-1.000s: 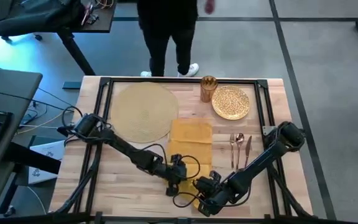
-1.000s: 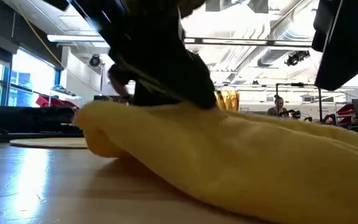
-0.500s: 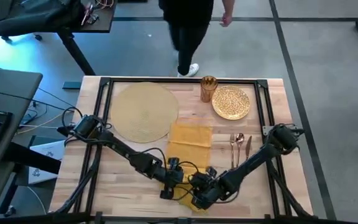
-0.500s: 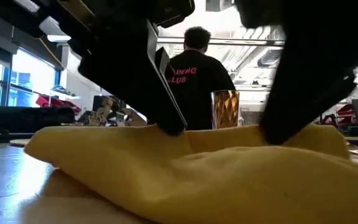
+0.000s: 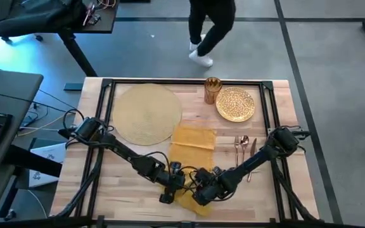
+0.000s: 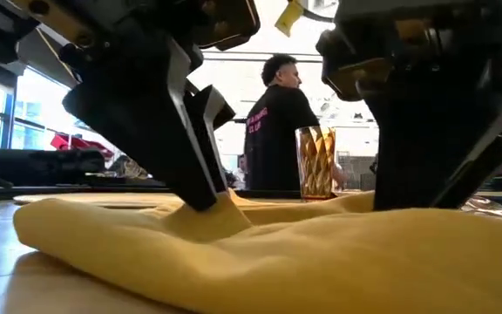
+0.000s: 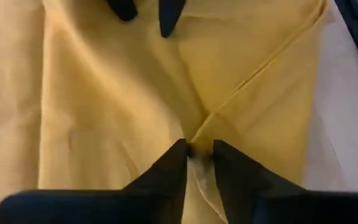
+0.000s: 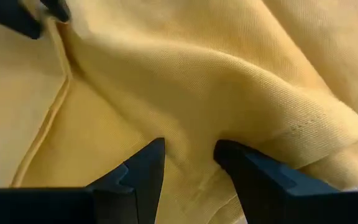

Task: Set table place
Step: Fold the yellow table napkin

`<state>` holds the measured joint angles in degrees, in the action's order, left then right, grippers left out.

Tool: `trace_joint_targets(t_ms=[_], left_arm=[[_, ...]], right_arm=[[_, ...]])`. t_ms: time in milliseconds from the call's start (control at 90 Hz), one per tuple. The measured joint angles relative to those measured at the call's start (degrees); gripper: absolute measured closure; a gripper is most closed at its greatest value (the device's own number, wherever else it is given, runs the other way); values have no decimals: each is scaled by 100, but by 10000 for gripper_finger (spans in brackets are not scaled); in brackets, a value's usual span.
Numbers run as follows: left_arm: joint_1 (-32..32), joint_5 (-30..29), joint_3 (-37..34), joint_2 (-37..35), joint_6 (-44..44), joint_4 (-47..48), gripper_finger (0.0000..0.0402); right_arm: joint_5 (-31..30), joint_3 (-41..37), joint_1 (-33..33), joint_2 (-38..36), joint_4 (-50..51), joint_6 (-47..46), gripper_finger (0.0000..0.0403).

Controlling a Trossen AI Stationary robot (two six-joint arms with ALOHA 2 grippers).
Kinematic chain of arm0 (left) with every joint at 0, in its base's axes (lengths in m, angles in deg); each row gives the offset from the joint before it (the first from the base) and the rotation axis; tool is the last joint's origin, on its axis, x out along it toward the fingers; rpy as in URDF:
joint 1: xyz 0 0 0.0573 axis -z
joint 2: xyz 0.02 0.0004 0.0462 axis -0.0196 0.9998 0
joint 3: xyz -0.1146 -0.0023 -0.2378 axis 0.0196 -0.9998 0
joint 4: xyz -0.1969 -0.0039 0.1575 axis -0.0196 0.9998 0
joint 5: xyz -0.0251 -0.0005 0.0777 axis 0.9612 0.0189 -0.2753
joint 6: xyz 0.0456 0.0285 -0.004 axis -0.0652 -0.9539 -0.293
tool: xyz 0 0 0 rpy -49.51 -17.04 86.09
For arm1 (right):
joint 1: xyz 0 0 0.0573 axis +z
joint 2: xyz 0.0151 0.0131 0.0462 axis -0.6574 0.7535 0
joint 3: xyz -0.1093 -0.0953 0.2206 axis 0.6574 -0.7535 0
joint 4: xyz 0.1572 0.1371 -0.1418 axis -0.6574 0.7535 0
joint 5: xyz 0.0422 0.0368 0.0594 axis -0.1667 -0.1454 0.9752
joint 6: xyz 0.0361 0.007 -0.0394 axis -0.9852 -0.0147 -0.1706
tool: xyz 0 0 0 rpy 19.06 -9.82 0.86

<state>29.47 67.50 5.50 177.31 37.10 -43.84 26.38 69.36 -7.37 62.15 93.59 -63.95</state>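
The mustard-yellow napkin (image 5: 194, 142) lies on the wooden table (image 5: 125, 183), its near part rumpled under both grippers. My left gripper (image 7: 199, 152) is shut on a hemmed fold of it. My right gripper (image 8: 189, 155) stands just to the right, open, its fingers apart over the cloth. In the low view the left gripper (image 6: 200, 196) and the right gripper (image 6: 417, 192) both come down onto the napkin (image 6: 303, 262). The round woven placemat (image 5: 146, 114) lies flat at the far left. My left gripper pinches a hemmed fold (image 7: 205, 127) of the napkin's near part between its two fingertips, coming from above. The cloth rises in a small peak (image 6: 220, 214) at the fingers, and the rest lies on the table. My right gripper has a soft ridge of the napkin (image 8: 188, 134) under its two parted fingers, coming from above and pointing down. It looks like a fold of more than one layer. The cloth around it rests on the table.
A gold plate (image 5: 236, 104) and a gold glass (image 5: 212, 90) stand at the far right. Cutlery (image 5: 244, 147) lies right of the napkin. A black frame (image 5: 106, 126) runs along the table's edges. A person (image 5: 211, 28) walks beyond the far edge.
My right gripper has moved toward the table's left edge and come down on the napkin's near part, close beside my left gripper. The napkin's near part, heaped up before, has sunk lower and spread out. The person beyond the table has walked to the right.
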Motion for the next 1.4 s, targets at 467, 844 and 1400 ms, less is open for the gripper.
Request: trace_joint_targets(t_ms=[467,844,1400], left_arm=[[60,3,0,0,70,-82,346],[384,108,0,-236,271,69,400],[897,-950,9,-758,1056,703,401]], right_arm=[[36,-6,2,2,-13,18,242],[48,-9,2,6,21,50,242],[103,-24,452,-870,-391,2932,162]])
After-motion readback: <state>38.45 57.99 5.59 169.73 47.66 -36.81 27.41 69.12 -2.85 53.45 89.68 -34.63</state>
